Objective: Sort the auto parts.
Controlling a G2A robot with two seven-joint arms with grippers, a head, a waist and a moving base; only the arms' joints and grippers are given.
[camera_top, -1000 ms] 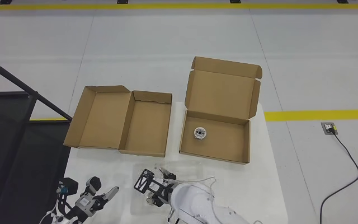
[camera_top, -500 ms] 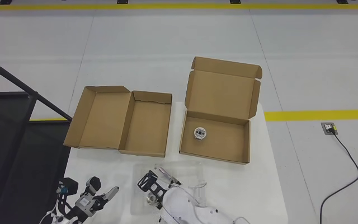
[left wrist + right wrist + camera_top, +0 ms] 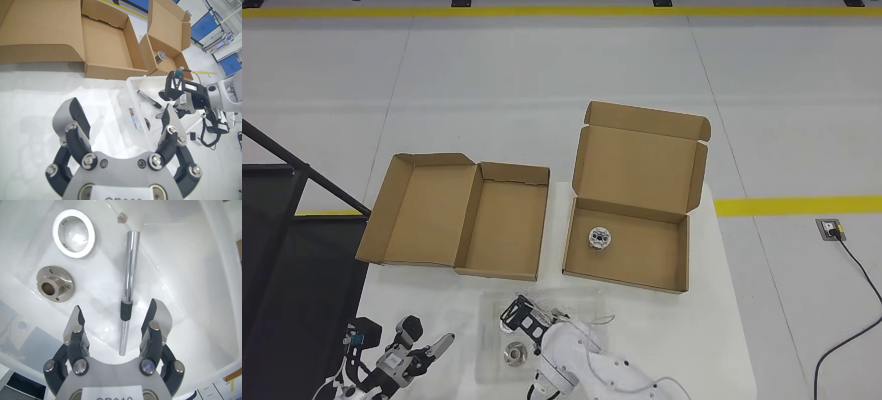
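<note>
1. The right end effector [image 3: 116, 308] hangs inside the clear tub [image 3: 217, 256] with its jaws spread wide and nothing held. Its two fingers stand on either side of the metal rod [image 3: 130, 270] and appear clear of it.
2. In the top view the tub sits toward 6 o'clock on the desk [image 3: 712, 330]. The rod lies tilted against the tub wall, under the right end effector.
3. A brass-coloured flange [image 3: 55, 283] and a silver ring [image 3: 73, 237] share the tub, both apart from the rod. In the top view the flange lies at about 7 o'clock from the right end effector.
4. The rod looks like polished steel, so it is probably stiff, fairly light and slippery, and it is likely to roll if nudged. The black band around the shaft looks like the best place to take hold, because it offers more friction than the bare chrome. The jaws should close squarely across the shaft there so the rod does not tip.
5. The left end effector [image 3: 121, 108] is also wide open and empty. It hovers over bare desk at about 9 o'clock from the tub.
6. Two open cardboard boxes wait farther back, the left box [image 3: 504, 220] at 11 o'clock and the right box [image 3: 642, 255] at 1 o'clock. The right box holds a round toothed part [image 3: 600, 237].
</note>
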